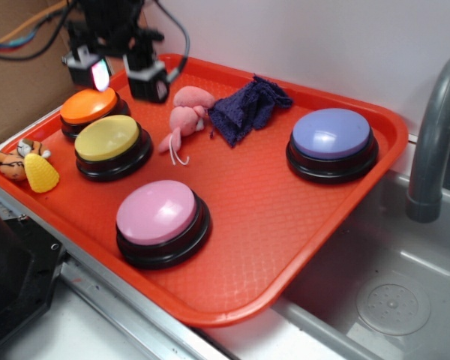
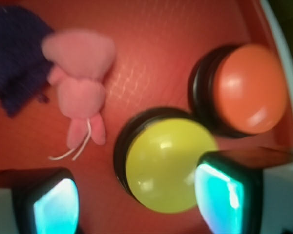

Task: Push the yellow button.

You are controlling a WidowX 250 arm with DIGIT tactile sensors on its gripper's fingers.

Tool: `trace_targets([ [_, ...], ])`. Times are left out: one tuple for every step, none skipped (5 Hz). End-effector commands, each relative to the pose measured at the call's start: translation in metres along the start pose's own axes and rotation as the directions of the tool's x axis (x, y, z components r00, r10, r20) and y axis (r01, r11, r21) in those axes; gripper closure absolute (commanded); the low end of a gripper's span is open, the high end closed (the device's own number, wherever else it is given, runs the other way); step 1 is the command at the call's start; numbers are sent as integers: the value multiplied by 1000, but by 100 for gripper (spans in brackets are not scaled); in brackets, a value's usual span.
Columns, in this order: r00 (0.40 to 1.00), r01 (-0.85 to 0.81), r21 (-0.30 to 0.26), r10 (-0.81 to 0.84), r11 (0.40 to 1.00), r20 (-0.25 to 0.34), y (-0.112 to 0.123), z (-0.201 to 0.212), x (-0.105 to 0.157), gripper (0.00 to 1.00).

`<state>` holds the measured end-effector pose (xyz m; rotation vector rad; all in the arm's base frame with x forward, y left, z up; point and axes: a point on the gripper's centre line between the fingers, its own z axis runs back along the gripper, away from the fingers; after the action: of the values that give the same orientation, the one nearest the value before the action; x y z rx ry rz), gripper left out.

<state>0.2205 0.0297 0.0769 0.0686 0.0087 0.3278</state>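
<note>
Hovering with its two fingers spread apart and holding nothing, the black robot gripper (image 1: 120,73) hangs above the tray's back-left corner; the domed yellow push button (image 1: 108,138) sits just in front of it. Four round buttons rest on the orange plastic tray (image 1: 285,225): yellow, orange (image 1: 88,106), pink (image 1: 157,212) and purple (image 1: 331,133). No writing is readable.

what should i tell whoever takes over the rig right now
Gripper: open, empty, hanging above the tray's back left corner, beside the orange button.
Yellow button: front of the orange button; in the wrist view it lies partly under one finger.
Done: approach only; no contact visible.
Left: centre over the yellow dome, go down, press. Avoid the pink plush toy nearby.
</note>
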Motion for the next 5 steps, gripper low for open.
trace_targets([
  [997,-46,-14,47,999,68,50,3,-21,0],
  [997,-12,56,7,998,79,72,5,-4,0],
  [996,36,58,-41,998,78,70,-5,11,0],
  [999,27,6,-27,1000,33,57,-26,9,0],
  [1000,-5,-8,5,1000,4,50,-36,3,0],
])
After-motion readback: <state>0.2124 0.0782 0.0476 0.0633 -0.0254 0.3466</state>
